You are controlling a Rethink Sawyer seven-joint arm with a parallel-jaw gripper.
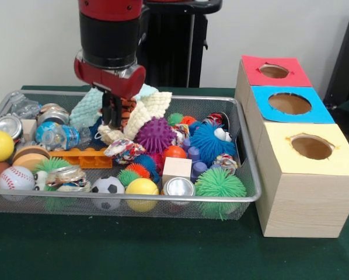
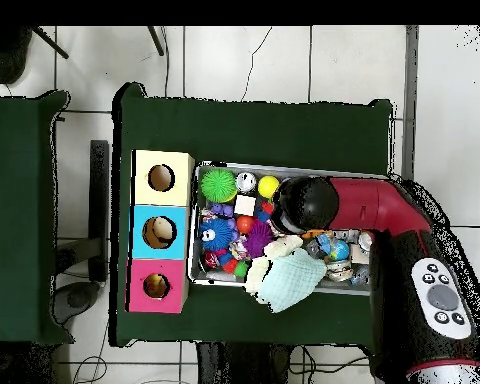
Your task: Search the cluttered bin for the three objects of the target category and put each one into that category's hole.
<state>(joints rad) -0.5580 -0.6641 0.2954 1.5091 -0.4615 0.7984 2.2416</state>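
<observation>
The bin is sitting on the green surface, just beside three wooden boxes. It is filling up most of the left and middle of the front view. It is packed with toys: a purple spiky ball, a blue fuzzy monster, a green spiky ball, a yellow ball, a soccer ball, a baseball, an orange brick, a wooden cube and shiny cans.

The tool is reaching down into the far middle of the bin, between knitted cloths. It is closed, but I cannot tell whether it is holding anything, because the cloths are crowding it.

The red-top box, blue-top box and yellow-top box are standing in a row to the right of the tool in the front view. So the next carry is probably going sideways that way, over the bin's rim.
</observation>
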